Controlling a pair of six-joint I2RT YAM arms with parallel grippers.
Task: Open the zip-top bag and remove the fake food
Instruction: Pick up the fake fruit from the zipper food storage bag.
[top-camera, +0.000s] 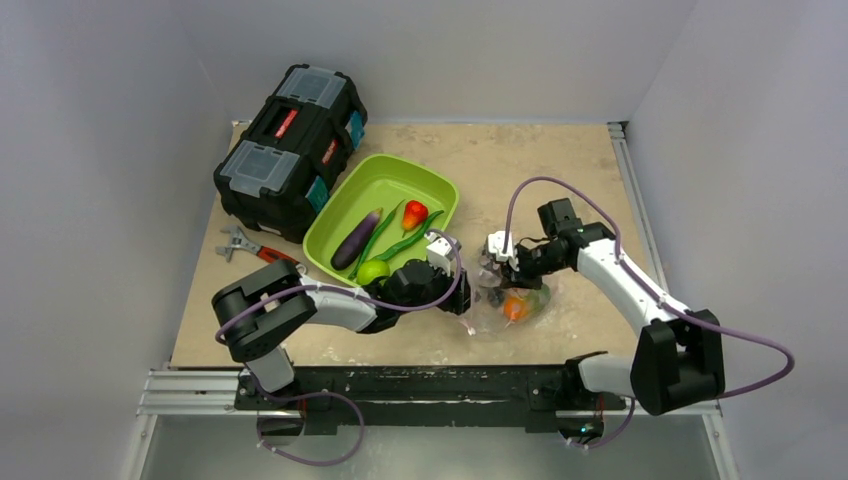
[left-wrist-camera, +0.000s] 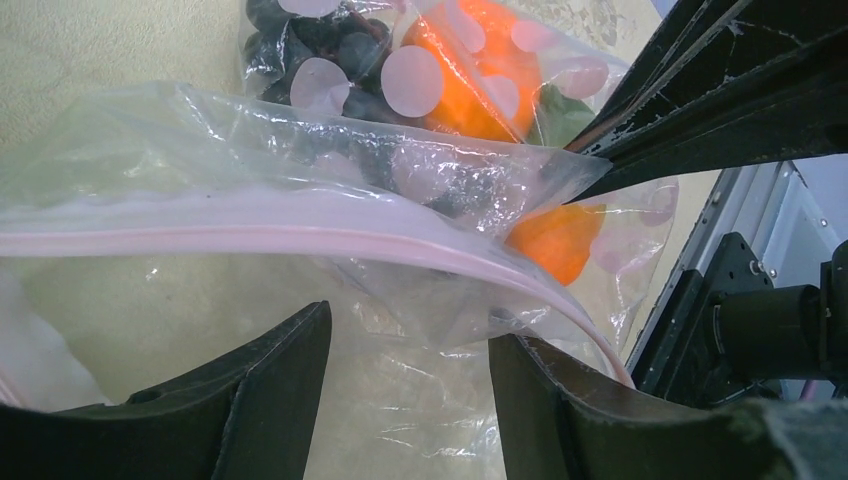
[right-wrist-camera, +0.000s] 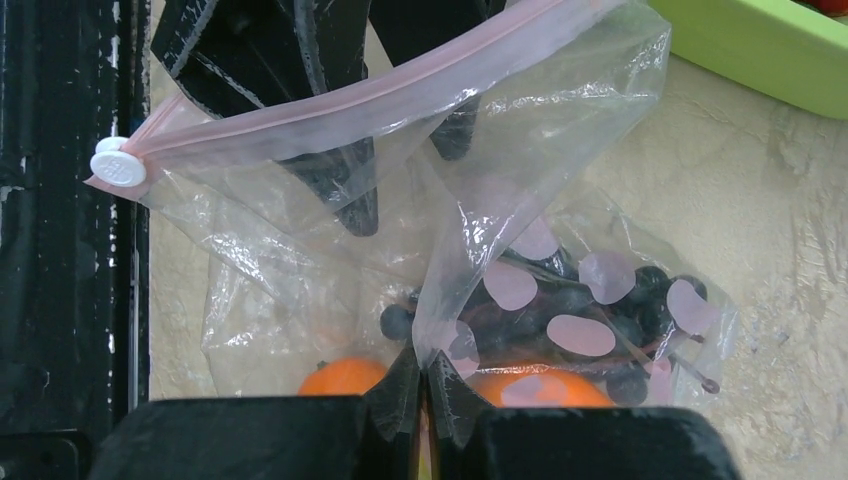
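Bag (right-wrist-camera: 520, 120) pinched in right tool (right-wrist-camera: 425, 385), left tool (left-wrist-camera: 405, 345) spread

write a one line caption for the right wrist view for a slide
Right gripper pinching the zip-top bag, fake food inside, the open left gripper seen through the plastic.

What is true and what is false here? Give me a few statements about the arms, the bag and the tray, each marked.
1. The purple plastic eggplant lies in the lime-green plastic tray. True.
2. The clear plastic zip-top bag is empty. False: an orange fruit and dark grapes are inside.
3. The right gripper pinches a fold of the bag. True.
4. The left gripper is clamped shut. False: its fingers stand apart.
5. The red-handled wrench lies in the tray. False: it lies on the table, beside the black toolbox.
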